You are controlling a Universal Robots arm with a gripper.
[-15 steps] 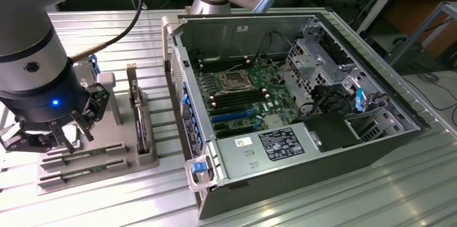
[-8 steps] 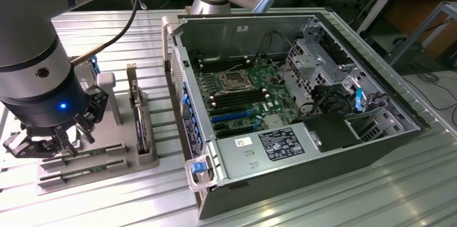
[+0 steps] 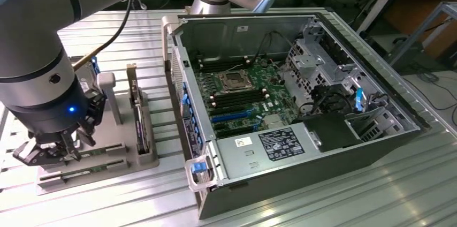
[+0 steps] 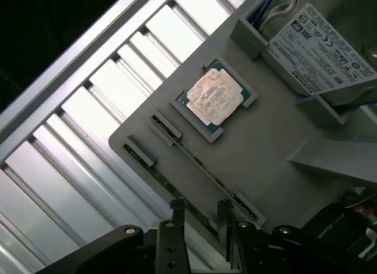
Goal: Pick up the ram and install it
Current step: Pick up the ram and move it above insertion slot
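The end effector (image 3: 44,152) hangs low over the tray (image 4: 265,138), fingers apart and holding nothing. The ram (image 4: 203,168) is not yet lifted. It stands on edge in small clips at the tray end away from the hard drive (image 4: 321,41), thin edge up, which leaves both flat faces free for a pinch. The fingers sit over one end of that row of clips. Whether they line up on this stick or on the neighbouring slot cannot be told.

A CPU (image 4: 215,97) lies flat in its pocket just beside the ram. On the tray side nearer the case (image 3: 236,39) a dark card (image 3: 139,122) stands upright, between the ram and the open motherboard (image 3: 243,96). The tray and case rest close together on the slatted counter (image 3: 321,195).
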